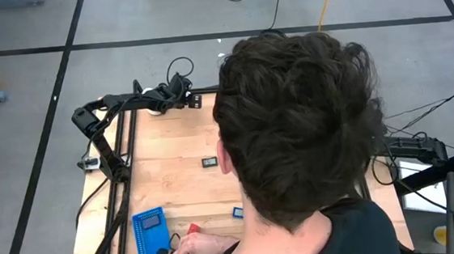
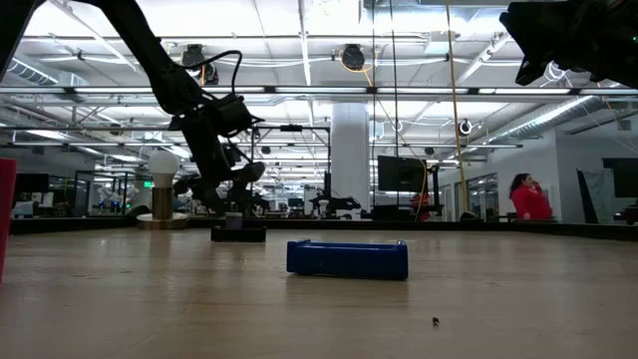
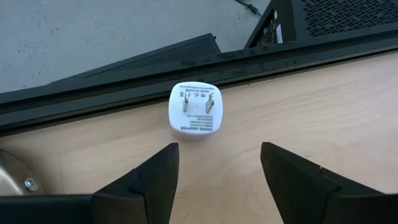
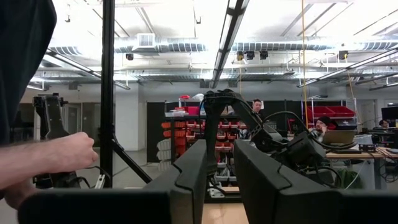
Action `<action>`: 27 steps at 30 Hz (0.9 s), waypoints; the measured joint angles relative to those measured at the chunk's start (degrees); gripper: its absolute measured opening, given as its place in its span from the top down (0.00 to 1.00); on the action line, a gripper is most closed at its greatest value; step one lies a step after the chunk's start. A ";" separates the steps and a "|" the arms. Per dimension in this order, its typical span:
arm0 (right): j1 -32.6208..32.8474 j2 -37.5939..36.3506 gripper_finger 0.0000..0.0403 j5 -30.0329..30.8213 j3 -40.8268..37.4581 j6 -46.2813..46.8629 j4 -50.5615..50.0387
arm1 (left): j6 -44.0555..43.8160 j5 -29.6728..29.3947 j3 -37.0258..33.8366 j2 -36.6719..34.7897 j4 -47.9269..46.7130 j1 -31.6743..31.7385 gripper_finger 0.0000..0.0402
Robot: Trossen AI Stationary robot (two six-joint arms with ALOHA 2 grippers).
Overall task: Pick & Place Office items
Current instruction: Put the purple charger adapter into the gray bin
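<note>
Landmark: blue tray (image 1: pixel 149 231), at the table's (image 1: pixel 183 183) near-left corner.

Left gripper (image 3: pixel 217 163) at the far edge, well beyond the tray. Fingers (image 3: pixel 152 180) spread, nothing between them. White plug (image 3: pixel 194 110) lies just ahead of the tips, prongs up, beside the black edge rail (image 3: pixel 124 81).

Right gripper (image 4: pixel 219 168) raised off the table, far right of the tray; fingers nearly pressed together, holding nothing.

Person's head (image 1: pixel 300 121) covers the middle of the table. Their hand (image 1: pixel 200 247) rests just right of the tray, touching a red block (image 1: pixel 193 229).

Black piece (image 1: pixel 209 162) lies beyond the tray toward centre. Small blue bit (image 1: pixel 238 212) right of the tray.
</note>
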 joint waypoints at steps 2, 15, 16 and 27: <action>0.00 0.00 0.82 -0.01 0.00 0.00 0.00 | -0.04 0.02 0.22 0.08 -0.32 0.14 0.43; 0.00 -0.02 0.82 0.00 -0.01 0.00 0.00 | 1.23 1.92 5.88 4.72 -4.80 1.53 0.43; 0.00 -0.01 0.82 0.01 -0.01 -0.01 0.00 | 1.14 1.92 5.88 4.72 -4.81 1.55 0.43; 0.00 -0.02 0.82 0.01 -0.02 0.00 0.00 | -0.11 1.95 5.88 4.72 -4.02 1.57 0.43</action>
